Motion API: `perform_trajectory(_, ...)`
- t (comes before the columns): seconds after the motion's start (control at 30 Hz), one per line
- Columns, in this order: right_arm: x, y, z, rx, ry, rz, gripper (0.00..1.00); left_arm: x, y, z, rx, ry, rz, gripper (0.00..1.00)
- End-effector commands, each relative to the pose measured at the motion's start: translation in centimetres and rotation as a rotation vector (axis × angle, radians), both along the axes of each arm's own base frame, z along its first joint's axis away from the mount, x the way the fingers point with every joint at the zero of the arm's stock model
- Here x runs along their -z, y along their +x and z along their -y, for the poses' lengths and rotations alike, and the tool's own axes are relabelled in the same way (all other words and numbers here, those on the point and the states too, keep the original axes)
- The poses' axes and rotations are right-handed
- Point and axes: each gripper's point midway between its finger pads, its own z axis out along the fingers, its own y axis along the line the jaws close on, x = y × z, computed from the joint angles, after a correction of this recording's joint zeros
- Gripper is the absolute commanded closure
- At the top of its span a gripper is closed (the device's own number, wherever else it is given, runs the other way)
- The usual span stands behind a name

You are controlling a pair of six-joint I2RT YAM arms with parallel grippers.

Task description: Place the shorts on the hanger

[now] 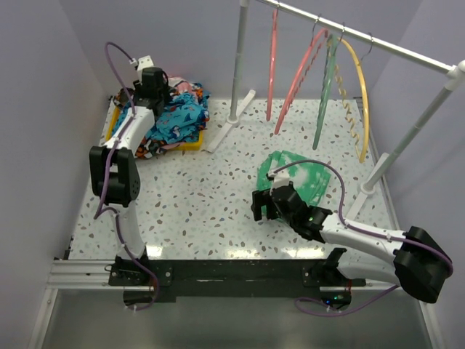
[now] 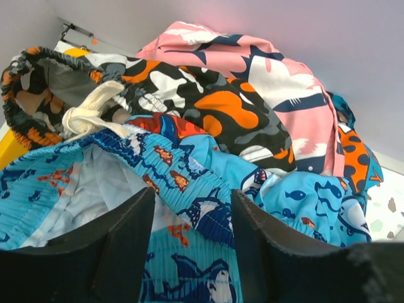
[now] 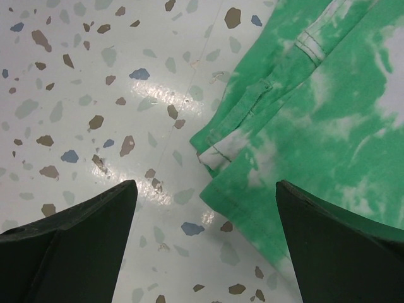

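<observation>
Found the left tool (image 2: 192, 197) at the far left corner of the tabletop (image 1: 203, 211), lowered over a heap of clothes sitting in a yellow tray (image 1: 190, 145). Saw its jaws parted to a moderate gap, gripping nothing. Noted the shorts (image 1: 178, 120) on the front of that heap, toward the middle of the tabletop, their gathered waistband running between the two dark fingers (image 2: 126, 246) in the left wrist view. Could not tell whether either finger touched the fabric. Spotted an orange-black-white garment (image 2: 208, 101) just behind the shorts, with its white drawstring (image 2: 88, 113) lying against the turquoise cloth, and a pink printed garment (image 2: 278, 69) behind that, nearest the wall.

Found the hanger (image 1: 296, 80) well apart from the shorts, hung by its hook on the white rail (image 1: 378, 43) at the far right, slanting down and to the left. Counted a second pink hanger (image 1: 272, 65) to its left, a green hanger (image 1: 327, 87) just to its right and a yellow hanger (image 1: 361, 94) beyond that, all on the same rail.

Found the right tool (image 3: 205, 189) near the middle of the tabletop, spread wide and holding nothing. Saw it above the left edge of a green cloth (image 3: 328, 107) with white patches, which lay flat on the speckled surface, one finger over bare tabletop and the other over the cloth. Could not tell its height above them.
</observation>
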Motion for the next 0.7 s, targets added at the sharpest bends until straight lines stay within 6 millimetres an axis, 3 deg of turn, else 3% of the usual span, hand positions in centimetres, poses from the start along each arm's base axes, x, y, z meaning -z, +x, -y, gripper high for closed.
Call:
perform_trajectory(0.0,0.0,-0.1,0.4,0.006,-0.012,0.014,0.05,-1.9,2.2,-0.6,0.023,0.007,0.088,0.49)
perform_trajectory(0.17,0.4,-0.1,0.5,0.008,-0.021,0.006,0.05,-2.7,2.2,-1.1,0.022,0.003,0.106,0.63)
perform_trajectory(0.27,0.5,0.0,0.2,0.004,-0.025,-0.001,0.05,-3.1,2.0,-1.4,0.021,0.003,0.108,0.66)
perform_trajectory(0.33,0.4,0.1,-0.1,-0.005,-0.023,-0.001,0.05,-2.9,1.6,-1.4,0.011,-0.008,0.093,0.58)
perform_trajectory(0.37,0.7,0.2,-0.1,-0.005,-0.031,-0.006,0.05,-3.1,1.3,-1.5,0.006,-0.015,0.098,0.48)
perform_trajectory(0.47,0.6,0.4,-0.5,-0.010,-0.033,-0.008,0.06,-1.8,0.8,-1.6,-0.004,-0.029,0.097,0.42)
perform_trajectory(0.67,0.6,0.5,-0.7,-0.004,-0.029,-0.017,0.07,-1.2,1.3,-2.6,-0.030,-0.042,0.101,0.45)
